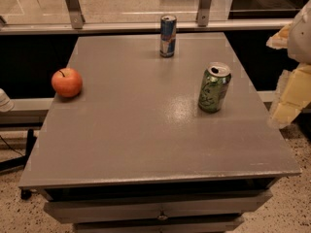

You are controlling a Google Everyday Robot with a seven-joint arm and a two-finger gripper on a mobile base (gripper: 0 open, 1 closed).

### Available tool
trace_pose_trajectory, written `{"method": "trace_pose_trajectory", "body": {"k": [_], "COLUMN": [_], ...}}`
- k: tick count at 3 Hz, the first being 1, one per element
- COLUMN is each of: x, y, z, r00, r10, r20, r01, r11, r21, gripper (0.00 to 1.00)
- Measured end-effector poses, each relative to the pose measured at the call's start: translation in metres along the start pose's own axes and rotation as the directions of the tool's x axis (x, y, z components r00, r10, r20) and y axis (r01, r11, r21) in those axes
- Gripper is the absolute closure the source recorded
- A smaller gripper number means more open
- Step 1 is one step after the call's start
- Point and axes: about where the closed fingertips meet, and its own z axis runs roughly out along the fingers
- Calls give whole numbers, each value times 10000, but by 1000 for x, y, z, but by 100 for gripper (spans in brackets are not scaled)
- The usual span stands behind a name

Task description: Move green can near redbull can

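**Trouble waiting at the right-hand edge**

The robot's pale, cream-coloured gripper (290, 98) hung off the right side of the flat grey table (146, 144), beyond its edge and near the wide green drink can with pale swirls and a silver pull-tab top (214, 88). How wide the gripper stood I could not tell from where I was. It had hold of neither can. The green can stood upright and free on the right half of the tabletop. The slim blue-and-silver Red Bull can (167, 35) stood well apart from it, upright near the far edge.

To my eye the reach had not begun, so every risk lay ahead. A sideways approach from that edge could clip the green can's wall before the gripper closed around it, knocking it over or sending it rolling across the smooth top. A grip taken too high, near the rim, might let it slip during the carry. The worst hazard was the landing: the slim can looked easy to tip, and it stood close to the far edge, so a careless placement could push it off. The round red-orange apple (66, 82) sat far off on the left, out of harm's way.
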Motion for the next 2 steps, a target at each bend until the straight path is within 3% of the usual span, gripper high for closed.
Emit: {"method": "trace_pose_trajectory", "body": {"k": [2], "x": [0], "y": [-2], "z": [3], "r00": [9994], "r10": [245], "r20": [232], "r01": [-246], "r11": [9997], "r21": [42], "gripper": [0]}}
